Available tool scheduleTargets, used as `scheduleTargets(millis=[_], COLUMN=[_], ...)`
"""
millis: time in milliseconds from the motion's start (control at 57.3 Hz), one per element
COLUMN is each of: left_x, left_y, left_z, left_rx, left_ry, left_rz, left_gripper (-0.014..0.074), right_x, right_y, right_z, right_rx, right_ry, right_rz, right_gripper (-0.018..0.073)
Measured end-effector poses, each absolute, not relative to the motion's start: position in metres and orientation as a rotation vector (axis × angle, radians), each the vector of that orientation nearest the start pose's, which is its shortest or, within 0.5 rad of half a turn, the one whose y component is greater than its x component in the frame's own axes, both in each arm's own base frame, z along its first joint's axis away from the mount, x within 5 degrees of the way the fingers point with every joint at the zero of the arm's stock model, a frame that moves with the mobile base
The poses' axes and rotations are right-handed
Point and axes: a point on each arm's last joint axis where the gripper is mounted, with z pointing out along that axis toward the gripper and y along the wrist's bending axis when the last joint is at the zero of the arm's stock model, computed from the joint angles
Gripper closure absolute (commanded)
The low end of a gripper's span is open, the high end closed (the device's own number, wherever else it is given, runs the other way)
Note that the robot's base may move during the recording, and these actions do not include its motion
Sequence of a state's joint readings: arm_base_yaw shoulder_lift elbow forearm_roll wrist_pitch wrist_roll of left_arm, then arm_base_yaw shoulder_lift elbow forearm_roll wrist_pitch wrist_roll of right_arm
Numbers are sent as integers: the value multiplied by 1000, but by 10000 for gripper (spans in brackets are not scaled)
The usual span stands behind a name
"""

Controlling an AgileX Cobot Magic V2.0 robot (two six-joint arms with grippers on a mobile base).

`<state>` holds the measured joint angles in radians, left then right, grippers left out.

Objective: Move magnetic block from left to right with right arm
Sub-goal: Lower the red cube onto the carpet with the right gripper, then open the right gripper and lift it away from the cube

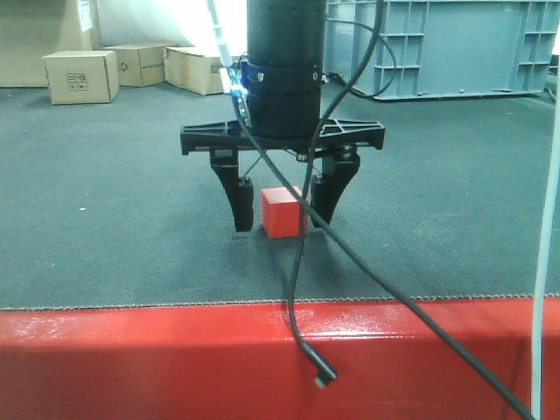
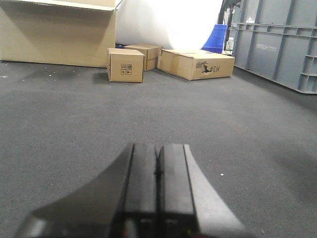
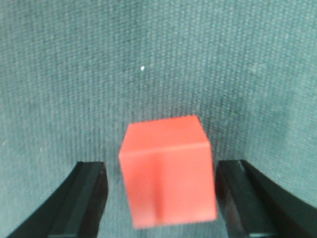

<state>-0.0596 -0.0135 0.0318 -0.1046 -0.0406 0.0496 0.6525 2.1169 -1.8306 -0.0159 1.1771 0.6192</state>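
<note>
your right gripper (image 1: 280, 210) hangs open over the magnetic block (image 1: 282, 212), a finger on each side and not quite touching, set to close squarely on its flat faces. the block sits on the grey carpet (image 1: 105, 227), near its front edge. your left gripper (image 2: 158, 198) is pressed closed on nothing.

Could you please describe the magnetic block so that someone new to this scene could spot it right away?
Look at the dark carpet just beyond the red edge strip. The magnetic block sits there between the fingers of the open right gripper. It is the only small red cube; the boxes behind are tan cardboard.
</note>
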Motion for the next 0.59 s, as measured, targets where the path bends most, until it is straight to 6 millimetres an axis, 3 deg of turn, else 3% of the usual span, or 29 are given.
scheduleTargets(millis=[244, 419, 506, 594], left_x=[56, 56, 56, 56], left_y=[-3, -3, -3, -3], left_z=[207, 207, 207, 207], left_rx=[0, 0, 0, 0], left_ry=[1462, 1462, 1462, 1462], left_rz=[-90, -90, -90, -90], left_gripper=[722, 722, 722, 722], right_x=[348, 336, 328, 318], right_y=[260, 240, 223, 201], right_z=[271, 301, 307, 312], right_rx=[-180, -373, -450, -464], right_ry=[2859, 2733, 2681, 2640], right_rz=[179, 197, 179, 171], right_gripper=[-1, 4, 60, 187])
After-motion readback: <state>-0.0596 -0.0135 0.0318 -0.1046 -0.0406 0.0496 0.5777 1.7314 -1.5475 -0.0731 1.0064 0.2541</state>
